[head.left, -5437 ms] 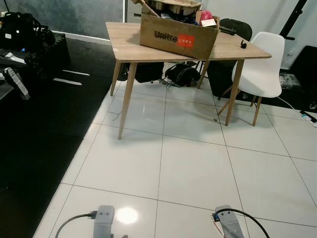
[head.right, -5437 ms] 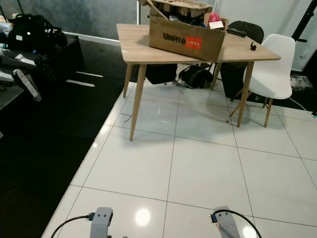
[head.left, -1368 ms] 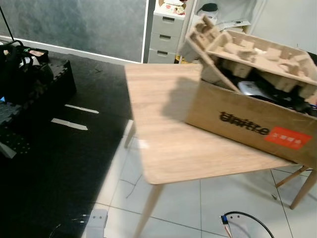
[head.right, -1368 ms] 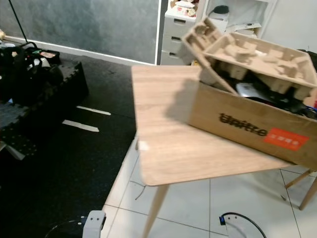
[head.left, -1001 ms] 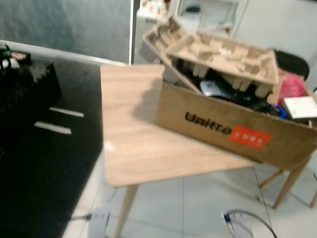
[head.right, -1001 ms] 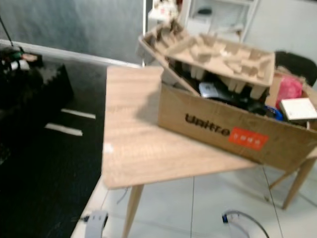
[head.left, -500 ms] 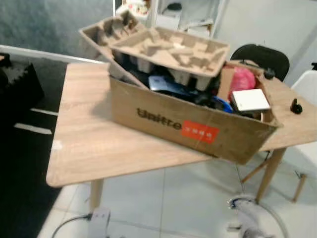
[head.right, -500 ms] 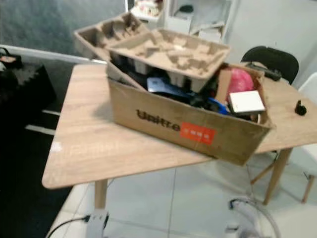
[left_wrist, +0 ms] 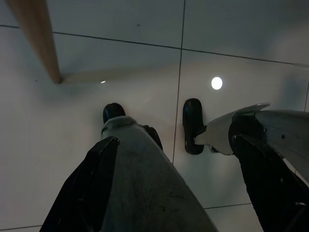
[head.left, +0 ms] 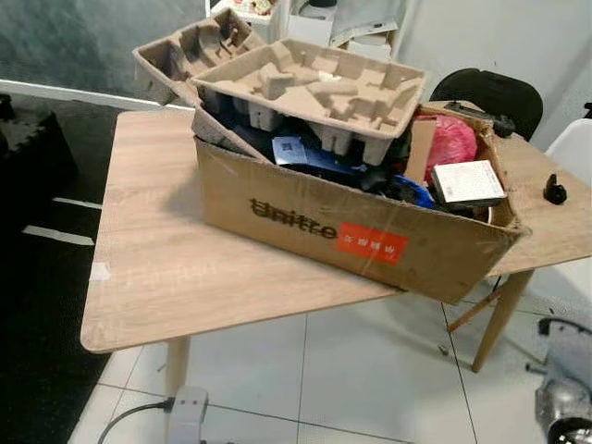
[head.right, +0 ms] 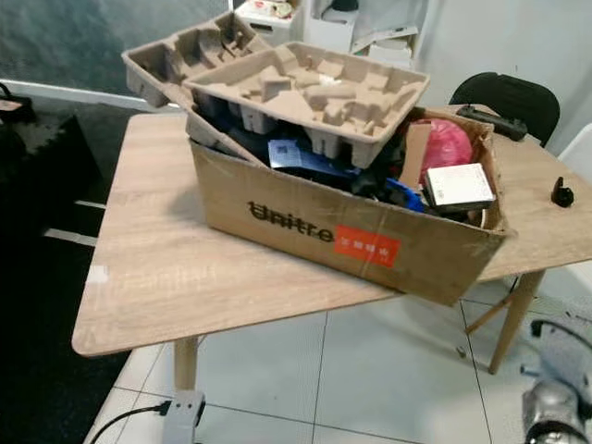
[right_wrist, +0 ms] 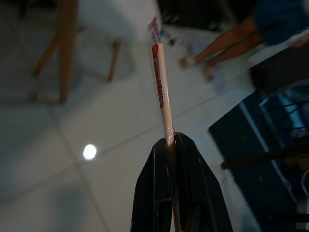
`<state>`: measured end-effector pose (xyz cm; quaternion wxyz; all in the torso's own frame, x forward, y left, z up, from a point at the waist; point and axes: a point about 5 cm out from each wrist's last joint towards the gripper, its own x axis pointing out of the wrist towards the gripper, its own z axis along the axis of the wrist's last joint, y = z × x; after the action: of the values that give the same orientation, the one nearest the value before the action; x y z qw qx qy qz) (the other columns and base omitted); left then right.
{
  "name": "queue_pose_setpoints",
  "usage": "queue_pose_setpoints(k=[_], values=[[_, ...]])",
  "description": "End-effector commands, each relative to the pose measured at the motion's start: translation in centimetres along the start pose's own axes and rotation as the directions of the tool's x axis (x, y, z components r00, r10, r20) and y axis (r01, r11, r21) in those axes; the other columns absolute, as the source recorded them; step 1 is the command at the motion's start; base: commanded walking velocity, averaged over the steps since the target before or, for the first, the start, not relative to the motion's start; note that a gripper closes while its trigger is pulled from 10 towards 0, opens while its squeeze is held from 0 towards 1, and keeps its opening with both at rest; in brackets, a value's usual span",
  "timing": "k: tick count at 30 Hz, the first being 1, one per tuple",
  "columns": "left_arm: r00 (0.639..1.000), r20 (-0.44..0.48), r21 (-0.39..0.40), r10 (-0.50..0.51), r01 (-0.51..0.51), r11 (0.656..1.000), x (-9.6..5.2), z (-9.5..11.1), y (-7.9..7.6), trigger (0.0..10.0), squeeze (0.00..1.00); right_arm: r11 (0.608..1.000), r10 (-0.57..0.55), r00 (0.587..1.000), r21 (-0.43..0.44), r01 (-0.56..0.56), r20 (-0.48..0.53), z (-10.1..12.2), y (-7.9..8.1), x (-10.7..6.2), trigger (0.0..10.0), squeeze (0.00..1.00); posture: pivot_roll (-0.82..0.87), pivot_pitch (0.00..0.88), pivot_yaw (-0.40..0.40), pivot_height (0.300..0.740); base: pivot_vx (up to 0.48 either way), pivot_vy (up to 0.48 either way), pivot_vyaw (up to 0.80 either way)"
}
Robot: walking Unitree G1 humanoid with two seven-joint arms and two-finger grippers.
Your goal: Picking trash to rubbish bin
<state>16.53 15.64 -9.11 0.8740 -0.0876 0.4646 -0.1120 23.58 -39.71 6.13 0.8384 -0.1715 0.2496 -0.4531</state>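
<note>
The right gripper [right_wrist: 170,145] is holding its fingers [right_wrist: 157,193] clamped on a thin, flat red-and-white wrapper [right_wrist: 161,92], which is standing edge-on out of the tips above the white tiled floor [right_wrist: 43,145]; the right arm [head.left: 564,398] is held up at bench-top height beside the bench's near right corner. The left gripper [left_wrist: 193,145] is hanging idle over the floor by a wooden bench leg [left_wrist: 41,38], and whether its fingers are apart or together cannot be told, because the robot's own limbs are crowding that wrist view. On the wooden bench [head.left: 148,277] a cardboard box [head.left: 351,236] is standing across the middle, overfilled with moulded pulp trays [head.left: 310,83], a pink bag [head.left: 455,143] and a small white box [head.left: 467,182]. A person's bare legs [right_wrist: 227,46] are showing in the right wrist view. Risks, as judged: the wrapper is gripped by a narrow edge only, so a jolt in walking could slip it free; the raised arm could clip the bench edge.
</note>
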Motion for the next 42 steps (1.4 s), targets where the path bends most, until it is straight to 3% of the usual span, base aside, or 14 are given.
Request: queue_pose_setpoints(k=[1,4,6,11,12,16,23,27,28,30,35,38,40,42], values=[[1.0,-0.019,-0.002,-0.009,0.009,1.0,-0.1,-0.5,-0.1,10.0,0.0,0.996,-0.066,0.997,0.055,0.064,0.036,1.5,-1.3,0.6,10.0,0.0,0.04,0.051,-0.07,0.74,0.0,0.0,0.0],[1.0,-0.023,-0.002,-0.012,0.012,1.0,-0.1,-0.6,-0.1,10.0,0.0,0.985,-0.053,0.991,0.17,0.031,0.124,4.7,-1.5,0.9,10.0,0.0,0.04,0.057,-0.07,0.74,0.0,0.0,0.0],[1.0,-0.026,-0.001,-0.014,0.014,1.0,-0.1,-0.7,-0.1,10.0,0.0,0.944,0.071,0.933,0.278,-0.176,0.352,10.2,0.0,0.2,10.0,0.0,0.04,0.059,-0.067,0.74,0.0,0.0,0.0],[0.999,-0.029,0.001,-0.017,0.017,1.0,-0.1,-0.8,-0.1,10.0,0.0,0.9,0.101,0.823,0.302,-0.315,0.559,15.6,0.4,-1.2,10.0,0.0,0.04,0.06,-0.065,0.74,0.0,0.0,0.0],[0.999,-0.029,0.001,-0.018,0.018,1.0,-0.1,-0.8,-0.1,10.0,0.0,0.876,0.083,0.762,0.318,-0.363,0.642,18.2,-0.1,-2.0,10.0,0.0,0.04,0.06,-0.065,0.74,0.0,0.0,0.0],[0.999,-0.03,0.002,-0.02,0.02,1.0,-0.1,-0.8,-0.1,10.0,0.0,0.866,0.064,0.731,0.326,-0.379,0.679,19.6,-0.5,-2.4,10.0,0.0,0.05,0.06,-0.066,0.74,0.0,0.0,0.0],[0.999,-0.035,0.002,-0.027,0.028,1.0,-0.1,-1.0,-0.3,10.0,0.0,0.796,-0.005,0.555,0.339,-0.501,0.832,25.4,-2.4,-5.0,10.0,0.0,0.05,0.062,-0.073,0.74,0.0,0.0,0.0],[0.999,-0.035,-0.006,-0.028,0.028,1.0,-0.1,-1.1,-0.4,10.0,0.0,0.707,0.06,0.353,0.21,-0.675,0.934,28.5,-2.2,-8.0,10.0,0.0,0.06,0.063,-0.074,0.74,0.0,0.0,0.0],[0.999,-0.035,-0.006,-0.028,0.028,1.0,-0.1,-1.1,-0.4,10.0,0.0,0.707,0.06,0.353,0.21,-0.675,0.934,28.5,-2.2,-8.0,10.0,0.0,0.06,0.063,-0.074,0.74,0.0,0.0,0.0],[0.999,-0.035,-0.007,-0.029,0.029,1.0,-0.1,-1.1,-0.5,10.0,0.0,0.648,0.085,0.262,0.146,-0.747,0.961,29.4,-2.0,-9.3,10.0,0.0,0.06,0.063,-0.074,0.74,0.0,0.0,0.0],[0.999,-0.034,-0.007,-0.03,0.03,1.0,-0.1,-1.1,-0.5,10.0,0.0,0.615,0.104,0.217,0.108,-0.781,0.971,29.8,-1.7,-9.9,10.0,0.0,0.06,0.066,-0.074,0.74,0.0,0.0,0.0],[0.999,-0.033,-0.007,-0.032,0.031,0.999,-0.1,-1.1,-0.5,10.0,0.0,0.556,0.162,0.327,0.188,-0.81,0.931,29.4,0.0,-9.0,10.0,0.0,0.05,0.064,-0.072,0.74,0.0,0.0,0.0],[0.999,-0.032,-0.007,-0.032,0.032,0.999,-0.1,-1.1,-0.5,10.0,0.0,0.597,0.221,0.417,0.216,-0.772,0.881,28.7,1.5,-8.3,10.0,0.0,0.05,0.064,-0.072,0.74,0.0,0.0,0.0],[0.999,-0.032,-0.003,-0.034,0.034,0.999,0.0,-1.0,-0.6,10.0,0.0,0.592,0.255,0.444,0.225,-0.774,0.859,28.4,2.2,-8.1,10.0,0.0,0.05,0.063,-0.069,0.74,0.0,0.0,0.0]])
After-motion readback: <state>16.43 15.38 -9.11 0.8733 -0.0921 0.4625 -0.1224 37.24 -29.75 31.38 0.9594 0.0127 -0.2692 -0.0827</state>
